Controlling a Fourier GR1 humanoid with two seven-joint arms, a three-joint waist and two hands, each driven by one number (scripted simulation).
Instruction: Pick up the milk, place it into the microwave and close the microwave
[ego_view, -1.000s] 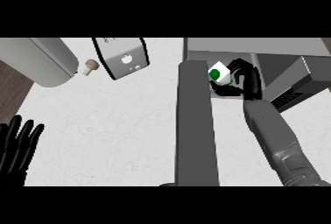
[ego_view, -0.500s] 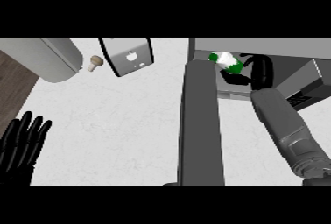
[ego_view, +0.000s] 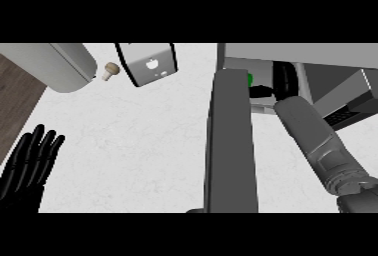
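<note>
At the lower left of the frame the left hand (ego_view: 29, 167) is glossy black, its slim fingers (ego_view: 46, 142) ribbed by fine segment lines. At the right a matte grey, rounded forearm (ego_view: 317, 137) widens into a darker ringed cuff by the lower right edge

- Counter (ego_view: 140, 150): matt white, faintly mottled like stone.
- Floor (ego_view: 18, 90): brown wood grain.
- Microwave (ego_view: 332, 75): grey, metal-looking; open door (ego_view: 232, 150) matt dark grey.
- Hands (ego_view: 29, 165): black, slightly glossy, like plastic.
- Forearm (ego_view: 317, 145): smooth matt grey.
- Mushroom (ego_view: 110, 70): dull beige.
</note>
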